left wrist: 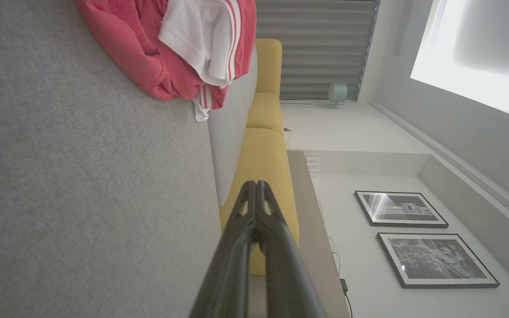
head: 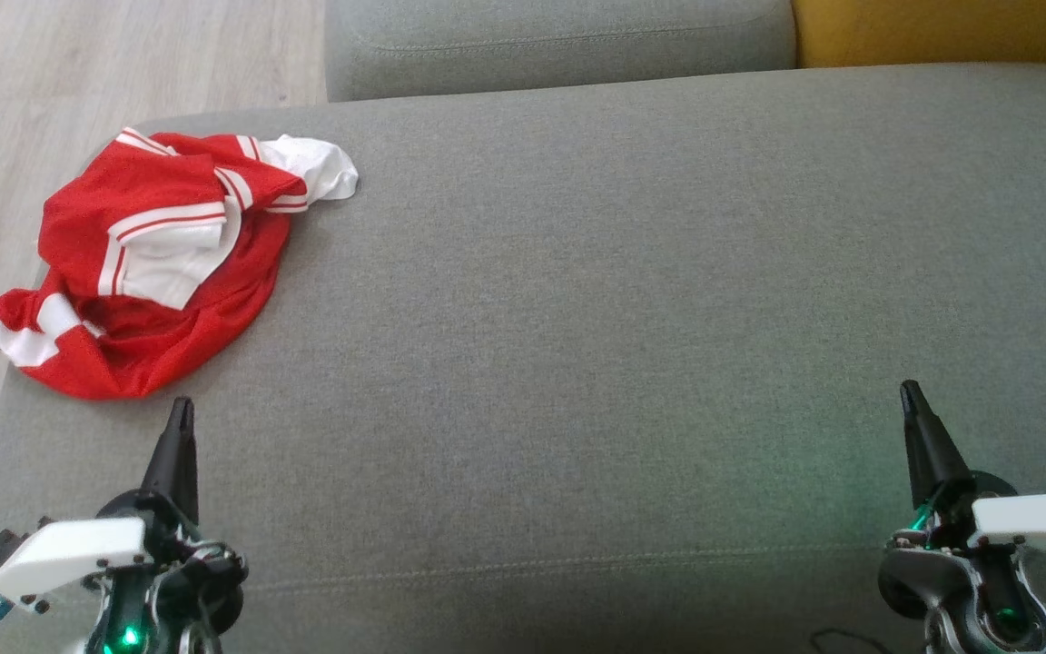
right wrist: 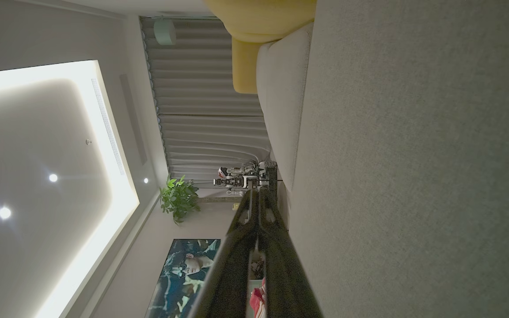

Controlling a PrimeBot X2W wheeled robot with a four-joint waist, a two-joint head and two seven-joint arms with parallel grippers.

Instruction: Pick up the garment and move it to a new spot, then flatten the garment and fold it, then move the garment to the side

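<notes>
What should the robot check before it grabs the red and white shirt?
1. Garment in sight: ok. The red and white garment lies crumpled at the far left corner of the grey cushion.
2. Garment fully on the cushion: not ok. One corner reaches past the cushion's left edge.
3. Left gripper ready to grab: not ok. It is shut, holds nothing and sits just short of the garment.
4. Right gripper ready: not ok. It is shut, holds nothing and is far off to the right.
5. Room for a new spot: ok. Plenty of grey cushion lies to the garment's right.
</notes>
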